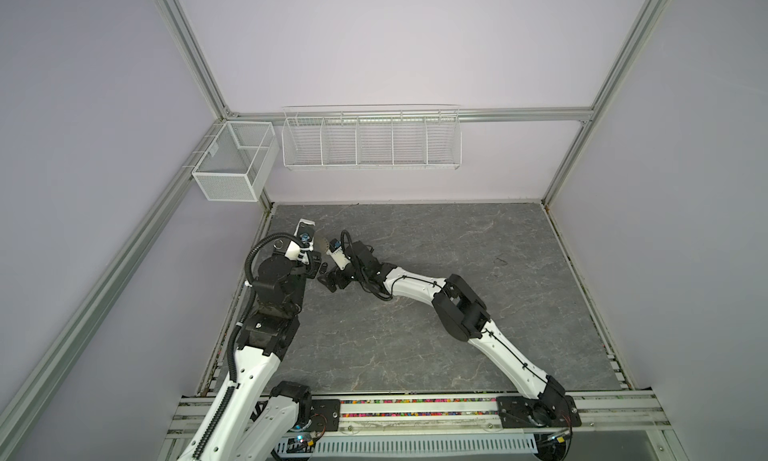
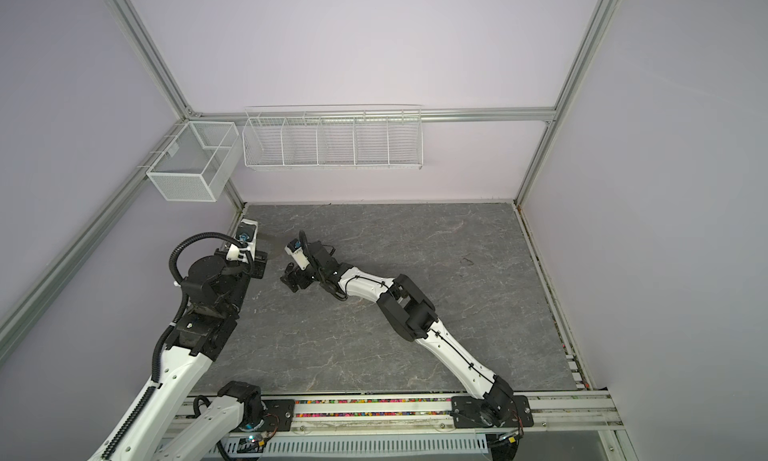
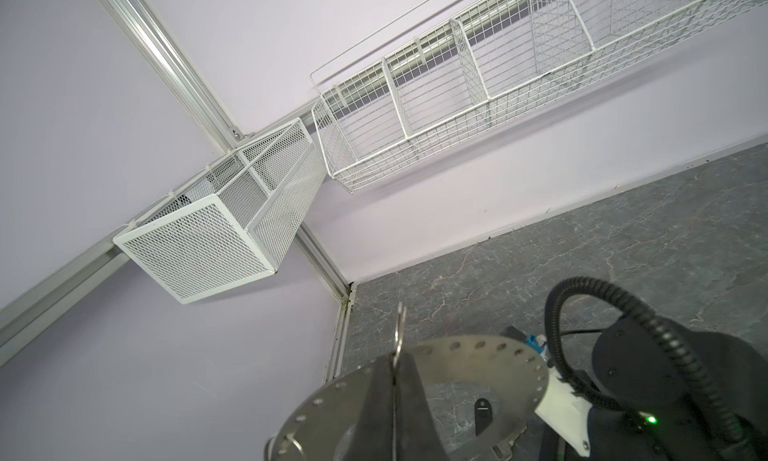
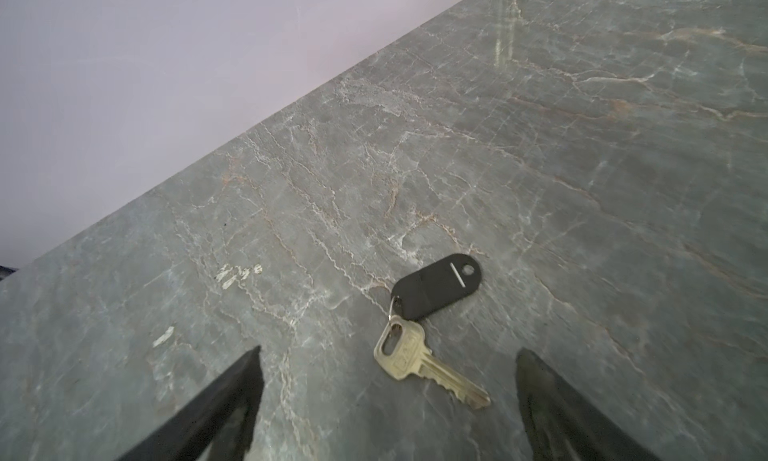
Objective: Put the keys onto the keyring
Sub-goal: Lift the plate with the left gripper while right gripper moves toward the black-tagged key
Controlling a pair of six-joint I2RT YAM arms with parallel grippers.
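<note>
The left gripper (image 3: 394, 369) is clamped on the grey, holed keyring (image 3: 478, 355), holding it off the table (image 4: 540, 147) at the table's ten o'clock, likely to present its loops. The right gripper (image 4: 390, 350) hangs wide apart over a key (image 4: 409, 363) lying flat at the keyring's six o'clock. The key is pale metal, ringed to a black tag (image 4: 436, 284).

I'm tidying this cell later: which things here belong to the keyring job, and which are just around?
Job:
keyring, held in the shut left pincer
key with black tag, lying on the table by the open right pincer
No other key shows.

Just there:
white mesh basket
white wire rack
</note>
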